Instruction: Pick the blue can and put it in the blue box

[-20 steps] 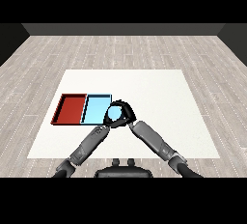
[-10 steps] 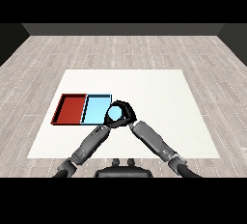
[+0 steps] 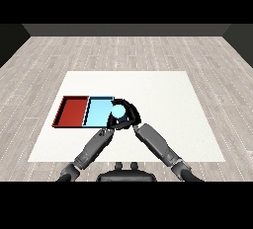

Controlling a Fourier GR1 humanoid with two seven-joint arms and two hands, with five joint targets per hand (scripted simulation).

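right hand [image 3: 129, 114] curled round blue can [image 3: 117, 110] | at blue box [image 3: 97, 112] right edge | left hand fingers unclear | can might land outside

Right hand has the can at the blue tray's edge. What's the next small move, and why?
Probably ease the right hand a little further left, then open it. The blue can sits in its curled fingers right at the light blue tray's right rim, not clearly over the tray floor.

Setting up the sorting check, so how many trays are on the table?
2: the red tray lies at the left, and the light blue tray touches its right side, its right edge partly covered by the right hand.
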